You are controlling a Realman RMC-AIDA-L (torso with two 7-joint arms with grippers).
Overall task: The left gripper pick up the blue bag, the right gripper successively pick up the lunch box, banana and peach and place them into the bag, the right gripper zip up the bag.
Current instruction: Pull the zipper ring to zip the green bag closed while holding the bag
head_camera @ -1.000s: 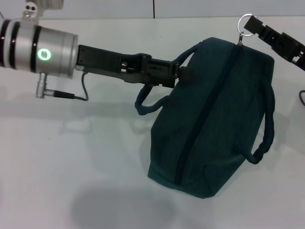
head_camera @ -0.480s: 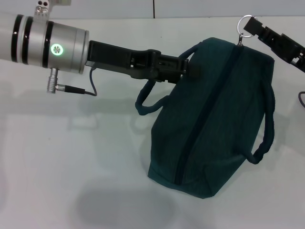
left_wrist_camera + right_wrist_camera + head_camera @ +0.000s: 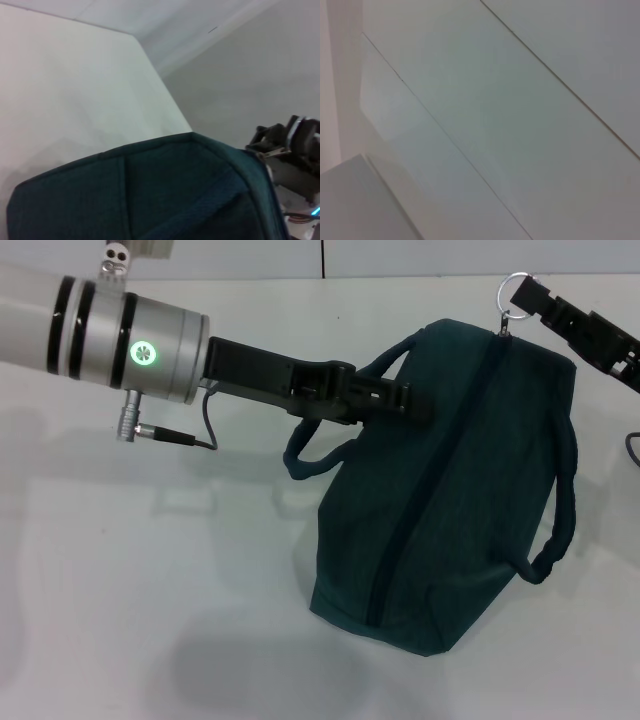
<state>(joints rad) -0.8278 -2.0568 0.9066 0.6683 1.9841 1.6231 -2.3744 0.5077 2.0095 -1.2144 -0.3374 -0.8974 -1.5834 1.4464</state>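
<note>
The blue bag [image 3: 460,490] lies on the white table [image 3: 150,570] with its zipper closed along the top. It also fills the lower part of the left wrist view as the bag [image 3: 175,200]. My left gripper [image 3: 405,400] reaches in from the left and sits against the bag's upper left side, where one loop handle [image 3: 310,455] passes it. My right gripper [image 3: 530,295] is at the bag's far end, shut on the metal ring of the zipper pull [image 3: 513,290], which stands up above the fabric. The lunch box, banana and peach are out of view.
The second loop handle [image 3: 562,510] hangs off the bag's right side. The table's far edge meets a pale wall [image 3: 320,258] just behind the bag. The right wrist view shows only pale wall panels [image 3: 520,125].
My left arm has slid to the right, further onto the bag's side. The bag and my right gripper have stayed where they were.
</note>
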